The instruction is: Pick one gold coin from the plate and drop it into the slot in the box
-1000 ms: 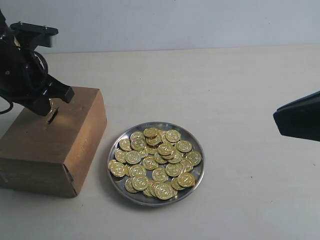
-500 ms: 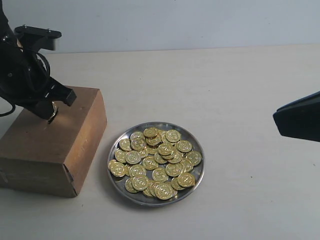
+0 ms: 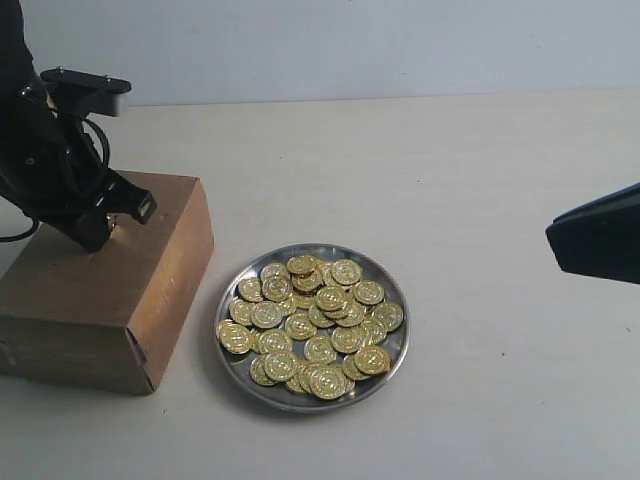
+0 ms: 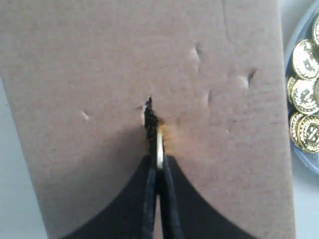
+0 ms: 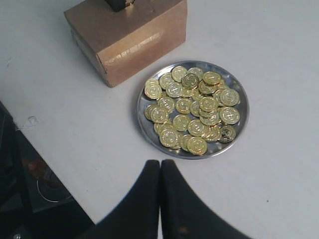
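**Student:** Where is the gold coin (image 4: 160,144)?

**Tutor:** It sits edge-on between the two dark fingers of the left claw (image 4: 159,158), which is clamped on it. In the left wrist view only a thin bright rim of the coin shows. Its free edge lies at one end of the slot (image 4: 149,118), a short, ragged dark slit in the top face of the brown box (image 4: 89,64). Whether the coin has entered the slit cannot be told. A few small dents mark the cardboard around the slit.

**Student:** What does the exterior view add?

**Tutor:** At the left, the left claw stands low over the top of the box, and its black body hides the slot and all but a small glint of the coin. To the right of the box, near it but not touching, the plate (image 3: 330,248) rests on the pale worktop (image 3: 480,170). The plate holds a heap of coins (image 3: 315,320), many overlapping, and some lie on its shiny rim at the left.

**Student:** And the other arm?

**Tutor:** The right claw (image 5: 160,167) has its fingers pressed together with nothing between them. It hangs over bare worktop, well apart from the plate. In the exterior view it shows only as a dark wedge at the right edge — the plate lies between it and the box.
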Robot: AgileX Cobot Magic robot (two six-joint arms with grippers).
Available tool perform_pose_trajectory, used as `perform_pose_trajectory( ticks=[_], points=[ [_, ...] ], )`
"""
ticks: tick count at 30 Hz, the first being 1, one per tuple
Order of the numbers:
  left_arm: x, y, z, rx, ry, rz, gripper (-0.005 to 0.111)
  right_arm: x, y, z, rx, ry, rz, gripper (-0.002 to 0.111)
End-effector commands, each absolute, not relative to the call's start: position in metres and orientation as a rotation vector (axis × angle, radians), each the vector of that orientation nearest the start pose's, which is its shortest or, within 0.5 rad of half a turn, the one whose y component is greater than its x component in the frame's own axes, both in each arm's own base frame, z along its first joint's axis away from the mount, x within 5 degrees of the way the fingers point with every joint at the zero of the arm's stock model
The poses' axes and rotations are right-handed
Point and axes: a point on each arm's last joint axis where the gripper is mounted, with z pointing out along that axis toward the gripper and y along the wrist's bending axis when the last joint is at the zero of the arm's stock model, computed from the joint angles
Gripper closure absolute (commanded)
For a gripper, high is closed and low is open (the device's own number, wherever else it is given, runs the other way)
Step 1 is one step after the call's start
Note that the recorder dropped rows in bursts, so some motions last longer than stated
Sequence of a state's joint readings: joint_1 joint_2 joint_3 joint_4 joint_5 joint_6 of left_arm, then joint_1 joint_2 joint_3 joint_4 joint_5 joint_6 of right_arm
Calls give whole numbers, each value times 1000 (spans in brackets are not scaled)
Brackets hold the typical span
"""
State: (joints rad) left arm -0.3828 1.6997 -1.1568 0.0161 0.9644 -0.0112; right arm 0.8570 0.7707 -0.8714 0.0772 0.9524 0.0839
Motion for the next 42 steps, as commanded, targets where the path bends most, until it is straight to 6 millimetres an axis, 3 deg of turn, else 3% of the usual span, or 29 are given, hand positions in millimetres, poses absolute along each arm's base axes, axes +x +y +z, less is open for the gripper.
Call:
perform_pose_trajectory(
  ticks=[1,6,8,10,13,17,21,25,28,32,35,42],
  points=[
    [301,-119,220,562,2926,-25,91,82,103,352,-881,2228,551,108],
    [301,-118,223,574,2914,-24,55,82,103,352,-881,2228,551,108],
    [300,-117,227,580,2903,-12,47,82,103,352,-881,2228,551,108],
    [300,-116,235,588,2875,7,46,82,103,352,-880,2223,550,108],
    [298,-114,259,579,2795,6,57,83,101,358,-855,2153,560,108],
    [281,-109,312,460,2569,-98,107,81,92,377,-788,1938,570,108],
    [237,-102,365,362,2252,-307,105,65,67,396,-729,1737,555,108],
    [174,-89,385,377,1891,-402,105,45,44,393,-623,1588,638,108],
    [132,-77,373,372,1701,-478,105,36,35,372,-533,1497,739,108],
    [94,-61,328,348,1571,-553,105,34,36,326,-452,1400,859,108],
    [83,-52,287,296,1547,-592,105,39,44,288,-449,1376,891,108],
    [72,-44,222,236,1598,-619,105,43,52,234,-502,1379,864,108]
  ],
)
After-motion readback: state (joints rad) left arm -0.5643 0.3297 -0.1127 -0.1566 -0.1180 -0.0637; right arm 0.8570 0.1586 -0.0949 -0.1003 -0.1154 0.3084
